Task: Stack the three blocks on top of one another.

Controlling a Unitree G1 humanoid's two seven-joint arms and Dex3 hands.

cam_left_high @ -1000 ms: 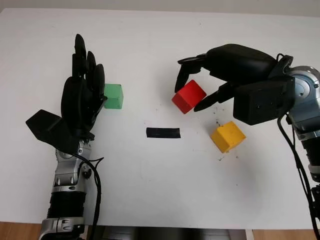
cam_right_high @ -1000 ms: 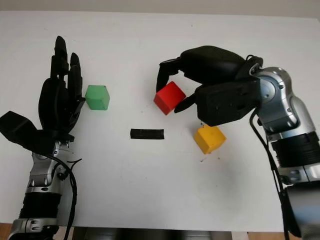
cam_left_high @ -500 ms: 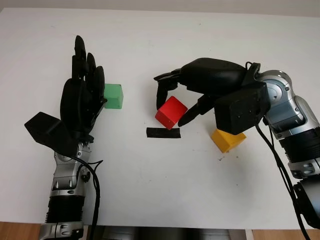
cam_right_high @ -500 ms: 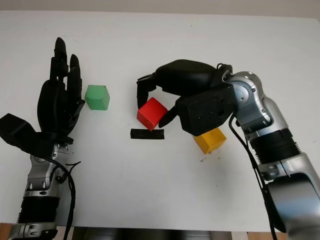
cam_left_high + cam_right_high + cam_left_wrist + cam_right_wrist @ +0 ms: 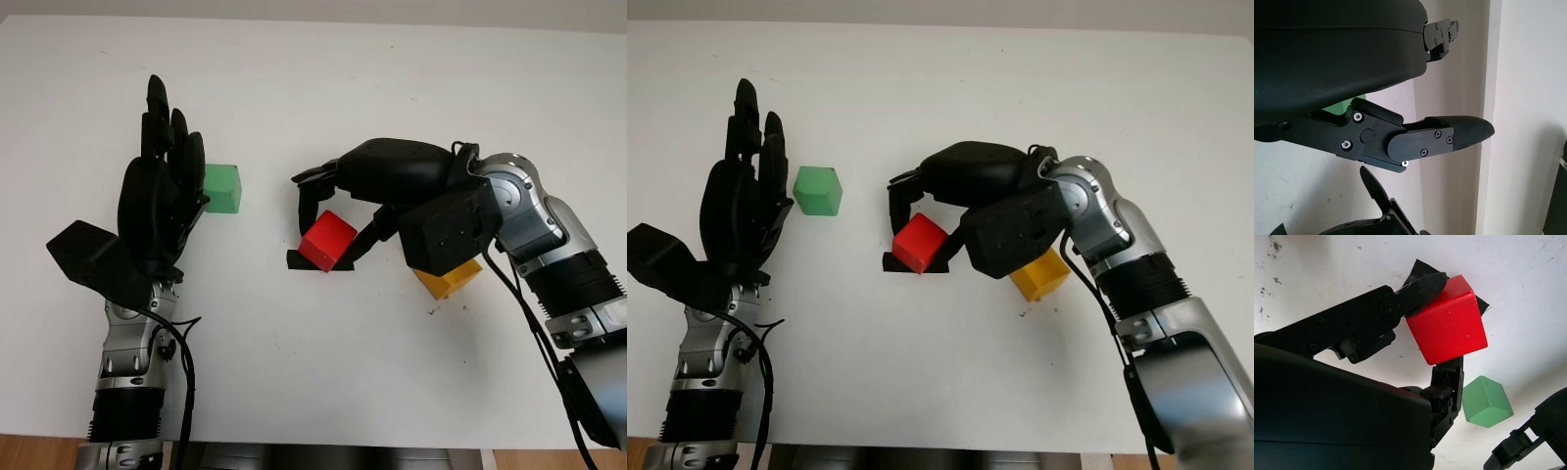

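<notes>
Red block: I have the red block [image 5: 327, 240] pinched in the right hand [image 5: 392, 186], fingers on opposite faces, directly over the black tape mark [image 5: 294, 260] at the table's middle. From the right wrist view it sits tilted in the grip [image 5: 1448, 326], one corner over the tape; I cannot tell whether it touches the table.

Green block: the green block [image 5: 222, 188] sits alone on the table, just beside the left hand's fingers, well apart from the red one.

Yellow block: the yellow block [image 5: 453, 279] lies on the table under my right forearm, partly hidden, near the red block on the far side from the green.

Right hand: closed on the red block, palm arched above it.

Left hand: the left hand [image 5: 162, 201] is open, upright, beside the green block and holding nothing.

Table: the white table [image 5: 323, 372] carries a few dark scuffs near the yellow block.

Step in hand: I judge this as placing the base block on the tape mark; nothing is stacked yet.

Next move: I would level the red block, set it square on the tape, release it and lift clear without nudging it. Then I would fetch a second block; the yellow is nearest.

Risk: a tilted release could leave the base skewed.
</notes>
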